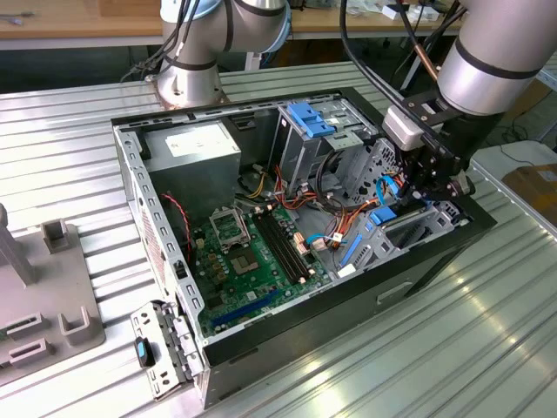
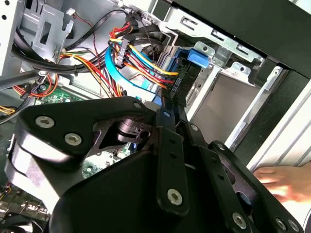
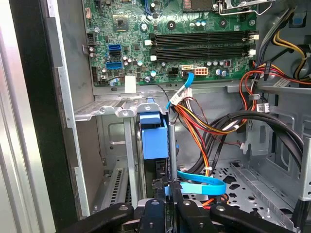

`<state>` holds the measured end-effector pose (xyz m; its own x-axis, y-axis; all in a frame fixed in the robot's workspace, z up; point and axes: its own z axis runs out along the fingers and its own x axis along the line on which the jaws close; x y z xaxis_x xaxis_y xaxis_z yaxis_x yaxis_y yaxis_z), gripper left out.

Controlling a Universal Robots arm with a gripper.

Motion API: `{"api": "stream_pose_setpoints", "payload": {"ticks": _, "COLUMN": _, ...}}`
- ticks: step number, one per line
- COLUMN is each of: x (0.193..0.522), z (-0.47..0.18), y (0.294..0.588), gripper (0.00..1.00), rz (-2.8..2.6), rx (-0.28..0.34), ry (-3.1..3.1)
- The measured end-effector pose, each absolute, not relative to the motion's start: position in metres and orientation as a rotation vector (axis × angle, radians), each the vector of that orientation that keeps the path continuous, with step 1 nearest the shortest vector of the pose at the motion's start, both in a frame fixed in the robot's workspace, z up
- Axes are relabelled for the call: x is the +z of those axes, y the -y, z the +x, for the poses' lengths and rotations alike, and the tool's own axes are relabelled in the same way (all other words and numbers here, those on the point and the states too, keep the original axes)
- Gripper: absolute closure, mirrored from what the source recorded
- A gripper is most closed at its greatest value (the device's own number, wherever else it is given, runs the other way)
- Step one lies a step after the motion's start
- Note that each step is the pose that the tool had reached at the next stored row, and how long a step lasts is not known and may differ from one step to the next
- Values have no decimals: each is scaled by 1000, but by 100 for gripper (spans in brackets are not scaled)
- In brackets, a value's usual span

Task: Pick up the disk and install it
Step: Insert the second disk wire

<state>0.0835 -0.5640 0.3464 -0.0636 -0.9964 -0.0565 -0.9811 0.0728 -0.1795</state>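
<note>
The gripper (image 2: 171, 104) jaws pinch the blue-framed disk (image 2: 187, 65) edge inside the case (image 2: 272, 24).

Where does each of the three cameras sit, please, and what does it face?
Exterior view: off the arm, looking down into the open computer case; arm and claw over the drive bay.
First wrist view: on the wrist, facing the motherboard and the disk past the claw.
Second wrist view: behind the claw, facing the disk.
Both wrist views share disk and cables.

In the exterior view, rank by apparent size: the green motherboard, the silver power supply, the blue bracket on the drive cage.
1. Green motherboard, clearly largest.
2. Silver power supply.
3. Blue bracket, smallest.
The power supply and bracket sit farther from the camera, so they may look smaller than they are.
</note>
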Motion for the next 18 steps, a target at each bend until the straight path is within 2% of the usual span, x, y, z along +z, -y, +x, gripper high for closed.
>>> {"api": "stream_pose_setpoints", "payload": {"ticks": 18, "x": 340, "z": 83, "y": 566, "gripper": 84, "rz": -2008, "rx": -126, "ry": -2185}}
